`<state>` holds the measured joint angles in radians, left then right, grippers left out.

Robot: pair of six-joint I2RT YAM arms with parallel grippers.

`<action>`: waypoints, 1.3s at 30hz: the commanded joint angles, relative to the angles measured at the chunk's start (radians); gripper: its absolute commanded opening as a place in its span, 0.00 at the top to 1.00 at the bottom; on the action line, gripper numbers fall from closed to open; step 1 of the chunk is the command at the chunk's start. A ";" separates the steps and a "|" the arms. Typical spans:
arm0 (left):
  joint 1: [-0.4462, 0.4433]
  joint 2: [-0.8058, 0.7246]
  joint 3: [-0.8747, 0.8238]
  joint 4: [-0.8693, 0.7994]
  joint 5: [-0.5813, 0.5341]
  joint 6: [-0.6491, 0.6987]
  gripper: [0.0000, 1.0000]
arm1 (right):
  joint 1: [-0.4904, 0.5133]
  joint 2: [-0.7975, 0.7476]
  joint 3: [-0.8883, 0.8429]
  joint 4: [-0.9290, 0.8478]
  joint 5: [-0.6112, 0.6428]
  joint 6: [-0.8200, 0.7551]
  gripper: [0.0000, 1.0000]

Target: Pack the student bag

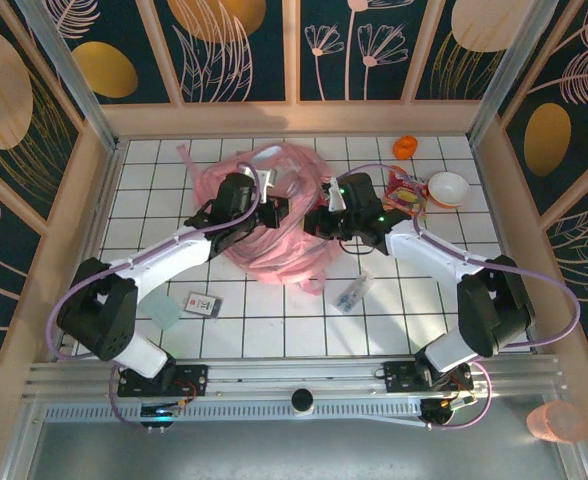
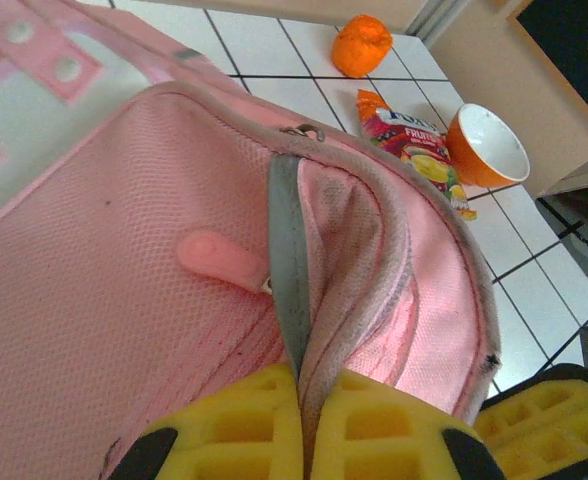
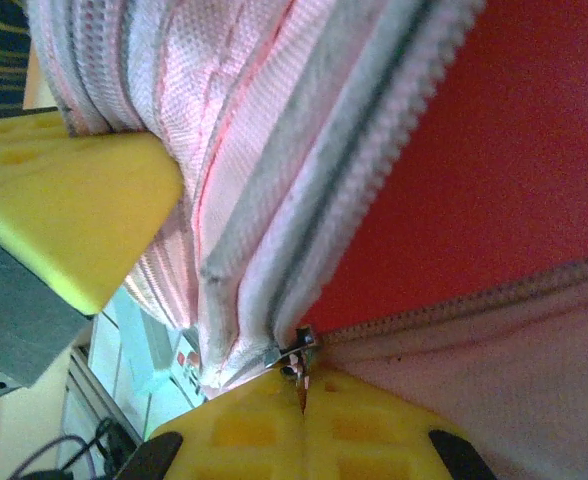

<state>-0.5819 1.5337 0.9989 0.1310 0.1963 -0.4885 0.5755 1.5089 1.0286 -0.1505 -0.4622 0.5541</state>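
Nearest on the white-tiled table [image 1: 274, 330] lie a small card [image 1: 205, 303] on the left and a small clear bottle [image 1: 352, 293] to the right, well apart. Beyond them, in the middle of the table, the student bag [image 1: 274, 258] lies crumpled and pale pink, with both arms reaching into it. The left hand [image 2: 302, 420] is pinched tight on the bag's grey zip band, its yellow fingers [image 2: 234, 430] pressed together with fabric between them. The right hand [image 3: 302, 405] is likewise clamped on the bag's edge, right at the metal zip slider [image 3: 296, 352], where a red surface shows past the zip teeth. Farther off to the right a snack packet [image 2: 414, 150] lies just beside an orange bowl [image 2: 486, 145] that is white inside. Beyond those, toward the far edge, sits an orange lump [image 2: 362, 45].
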 commanded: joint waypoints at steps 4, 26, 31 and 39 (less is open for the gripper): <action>0.011 -0.020 0.057 0.143 -0.112 -0.139 1.00 | 0.001 0.029 0.089 -0.075 0.031 -0.109 1.00; 0.011 0.242 0.405 0.190 -0.257 -0.233 1.00 | 0.239 0.041 0.092 -0.031 0.190 0.072 1.00; 0.011 0.247 0.429 0.195 -0.262 -0.235 1.00 | 0.289 0.051 0.044 0.068 0.191 0.166 1.00; 0.011 0.250 0.462 0.231 -0.268 -0.276 1.00 | 0.357 0.078 0.017 0.190 0.242 0.309 1.00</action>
<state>-0.5789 1.7908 1.3651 0.1074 -0.0330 -0.7238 0.8742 1.5799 1.0695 -0.0311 -0.1635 0.7769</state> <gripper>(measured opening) 0.043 0.046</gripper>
